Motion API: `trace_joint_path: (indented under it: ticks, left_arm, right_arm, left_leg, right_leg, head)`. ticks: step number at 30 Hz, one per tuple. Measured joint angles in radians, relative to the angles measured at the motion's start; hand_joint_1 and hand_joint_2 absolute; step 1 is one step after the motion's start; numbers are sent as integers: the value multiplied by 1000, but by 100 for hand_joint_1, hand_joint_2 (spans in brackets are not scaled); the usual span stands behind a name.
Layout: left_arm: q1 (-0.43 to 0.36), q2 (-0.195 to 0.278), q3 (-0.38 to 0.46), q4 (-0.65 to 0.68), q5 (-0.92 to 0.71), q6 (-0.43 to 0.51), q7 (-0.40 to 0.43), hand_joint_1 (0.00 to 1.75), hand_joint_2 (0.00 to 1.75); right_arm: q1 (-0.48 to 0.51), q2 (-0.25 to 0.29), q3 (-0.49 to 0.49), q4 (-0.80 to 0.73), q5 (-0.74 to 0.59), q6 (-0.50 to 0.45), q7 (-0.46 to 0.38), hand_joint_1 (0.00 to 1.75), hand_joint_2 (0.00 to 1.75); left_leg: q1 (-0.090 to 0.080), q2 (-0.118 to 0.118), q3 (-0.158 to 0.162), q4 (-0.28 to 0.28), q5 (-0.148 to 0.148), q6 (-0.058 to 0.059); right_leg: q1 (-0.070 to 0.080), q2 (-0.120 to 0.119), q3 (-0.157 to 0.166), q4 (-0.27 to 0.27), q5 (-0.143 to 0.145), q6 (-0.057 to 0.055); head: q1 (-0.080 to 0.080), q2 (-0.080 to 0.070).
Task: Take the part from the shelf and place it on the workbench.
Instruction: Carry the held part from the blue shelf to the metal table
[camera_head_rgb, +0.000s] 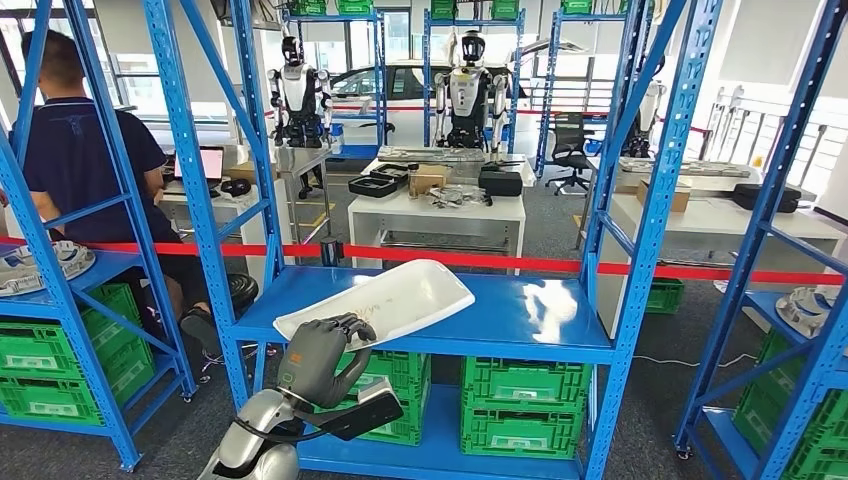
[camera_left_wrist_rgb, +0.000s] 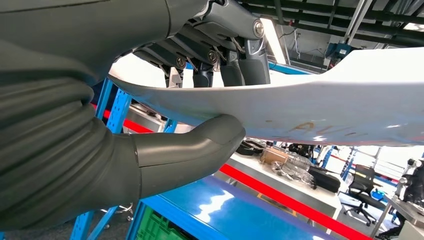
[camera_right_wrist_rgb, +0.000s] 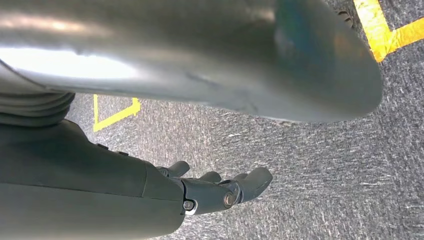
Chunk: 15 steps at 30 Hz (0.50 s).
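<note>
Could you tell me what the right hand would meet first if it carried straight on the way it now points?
Probably the grey carpet floor: the right hand hangs empty, with nothing visible between its fingers and the floor.

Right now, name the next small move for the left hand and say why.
Probably lift the white part slightly and draw it back off the blue shelf: the left hand already grips its near edge, thumb beneath, fingers on top.

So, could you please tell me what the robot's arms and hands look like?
The left arm is glossy silver with a black wrist module. The left hand has a dark grey ribbed cover, a thick grey thumb and darker fingers with visible screws. The right hand looks the same dark grey.
</note>
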Motion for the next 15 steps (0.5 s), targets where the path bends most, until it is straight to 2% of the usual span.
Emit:
trace_joint_path:
  ticks: [5,9,10,11,12,14,15]
  left_arm:
    - [1,0,0,-4,4,0,3,159,175]
    - [2,-1,0,-9,11,2,24,159,175]
    - [2,-2,0,-11,13,3,27,159,175]
    - [3,-4,0,-13,13,3,29,159,175]
    - [4,-5,0,-15,14,4,30,159,175]
    - [9,-7,0,-15,15,4,30,159,175]
    - [13,-8,0,-15,15,4,30,159,175]
  right_arm:
    - [0,0,0,0,1,0,-1,0,0]
    - [0,2,0,0,1,1,-3,0,0]
    - [0,2,0,0,1,1,-4,0,0]
    - [0,2,0,0,1,1,-5,0,0]
    - [0,1,0,0,1,1,-5,0,0]
    - [1,1,0,0,1,1,-6,0,0]
    - [1,1,0,0,1,1,-6,0,0]
  left_leg:
    - [-1,0,-4,1,-1,1]
    - [-4,0,-3,-5,9,17]
    - [-1,1,2,-14,17,21]
    - [2,3,5,-22,26,26]
    - [4,5,7,-27,33,30]
    - [3,6,-2,-24,38,32]
    - [2,7,-8,-20,38,32]
  right_leg:
    - [0,0,0,-1,-1,3]
    - [-7,-1,0,-7,9,18]
    - [-6,-1,-4,2,-1,19]
    - [-4,-1,-15,29,-24,19]
    - [-3,-1,-34,79,-60,17]
    - [0,0,-84,216,-142,17]
    - [0,-1,-100,270,-166,17]
  head:
    - [0,0]
    - [-1,0]
    - [-1,0]
    - [-1,0]
    - [0,0]
    - [1,0]
    - [1,0]
